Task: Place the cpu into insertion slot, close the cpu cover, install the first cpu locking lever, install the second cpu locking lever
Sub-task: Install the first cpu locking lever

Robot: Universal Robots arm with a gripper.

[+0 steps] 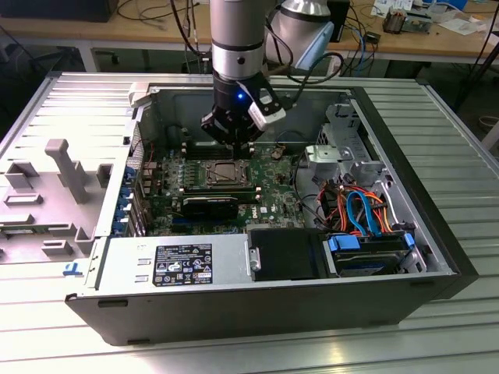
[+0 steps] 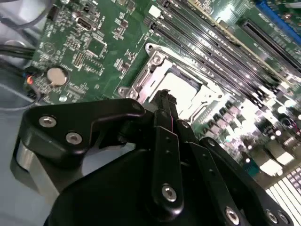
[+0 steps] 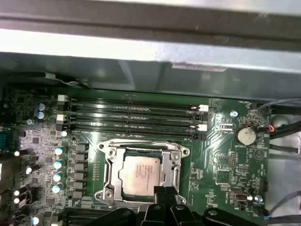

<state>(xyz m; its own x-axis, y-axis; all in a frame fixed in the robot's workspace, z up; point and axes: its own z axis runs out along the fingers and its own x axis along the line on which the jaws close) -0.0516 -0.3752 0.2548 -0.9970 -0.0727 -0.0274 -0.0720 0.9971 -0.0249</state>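
Note:
In the first wrist view the pale square cpu (image 3: 141,172) lies in the insertion slot (image 3: 111,165) on the green board. The silver cpu cover (image 3: 175,165) lies flat around it, and the chip shows through the window. A thin metal lever (image 3: 141,141) runs along one edge of the socket. My gripper (image 3: 163,192) hangs just above one edge of the socket with its black fingers together and nothing between them. The second wrist view has the gripper (image 2: 164,98) over the cpu cover (image 2: 157,66). In the exterior view the gripper (image 1: 236,142) hovers over the insertion slot (image 1: 226,173).
Long black memory slots (image 3: 134,115) run beside the socket. A coin cell (image 3: 245,135) sits on the board. The open computer case (image 1: 117,300) holds a power supply (image 1: 179,265), a drive bay with blue and orange cables (image 1: 362,210), and metal walls around the board.

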